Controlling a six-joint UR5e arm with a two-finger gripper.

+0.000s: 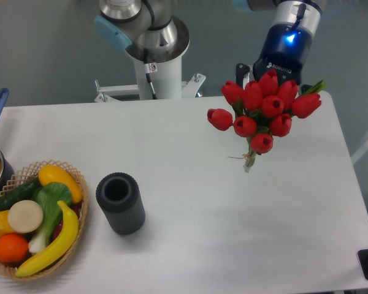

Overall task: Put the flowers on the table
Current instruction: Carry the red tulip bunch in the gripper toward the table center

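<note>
Your gripper (281,72) is up at the far right side of the bench (202,214), and the flowers (264,110) are hanging right in front of it. The red heads sit up high, close under the gripper, and the green stems point down toward the bench. The thin string (248,157) is tied near the bottom of the stems.

You cannot see the fingers, because the red heads hide them. So you cannot tell if they are squeezed on the bunch or spread apart. It looks like the gripper has hold of the bunch, but that is a guess. The stem tips do not touch the bench but hang well above it.

This looks like the carrying part of the job, with the putting down not yet done. Next you need to bring the bunch down slowly until it lies on the white top, and then let go.

There is lots of bare white space under and in front of the bunch. The dark cup (119,202) and the fruit basket (37,226) are well apart on the left, so keep away from them.
</note>
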